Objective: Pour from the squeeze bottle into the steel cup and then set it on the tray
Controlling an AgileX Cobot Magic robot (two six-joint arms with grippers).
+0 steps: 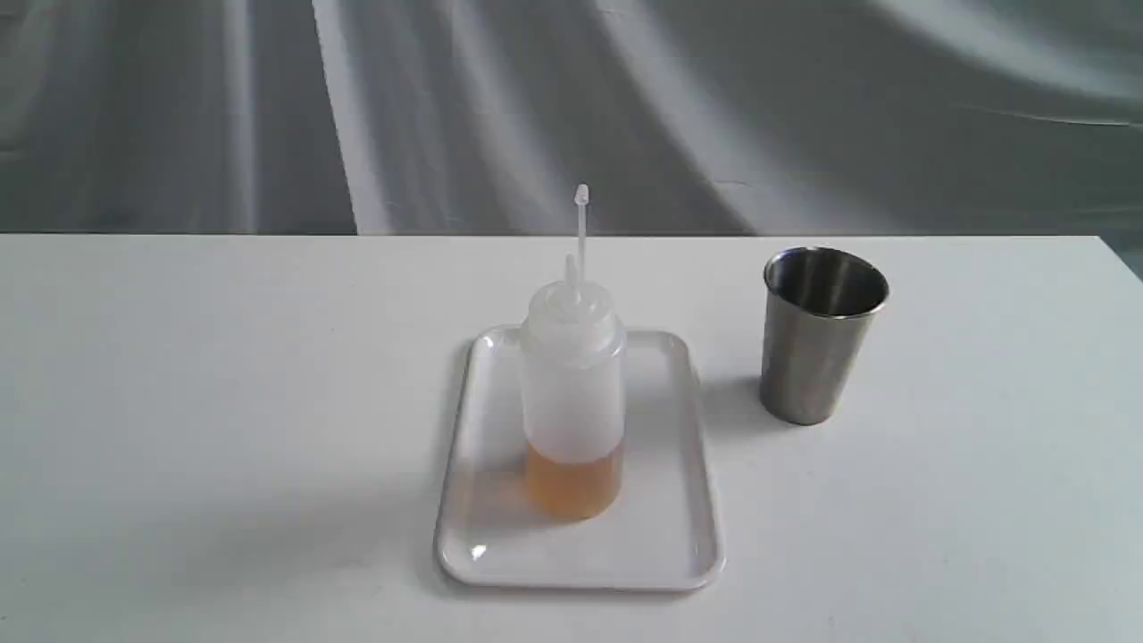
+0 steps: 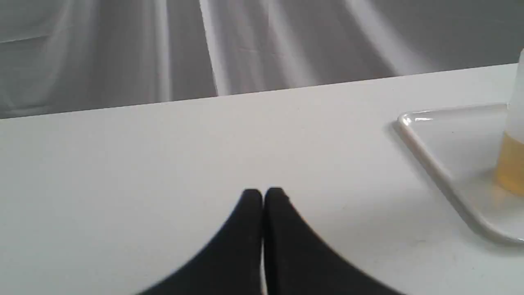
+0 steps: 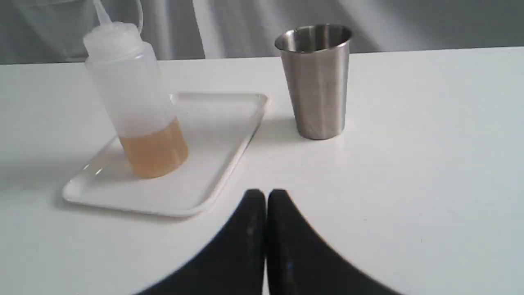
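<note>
— Where is the bottle (image 1: 571, 393)?
— Upright near the middle of the tray (image 1: 688, 545), with amber liquid (image 1: 573, 487) filling only its bottom part. The cup (image 1: 817, 348) stands on the table (image 1: 179, 402) to the right, near the tray but not touching it.
— How will it handle?
— Light, I'd judge, since it's mostly empty. The soft walls will give, and the smooth plastic may slip. I'd grip round the body above the liquid, gently, never by the thin nozzle (image 1: 570, 272).
— And the grippers?
— The left gripper (image 2: 263, 194) and the right gripper (image 3: 266, 196) are both clenched on nothing, well above the table. The right is nearer to the tray and cup.
</note>
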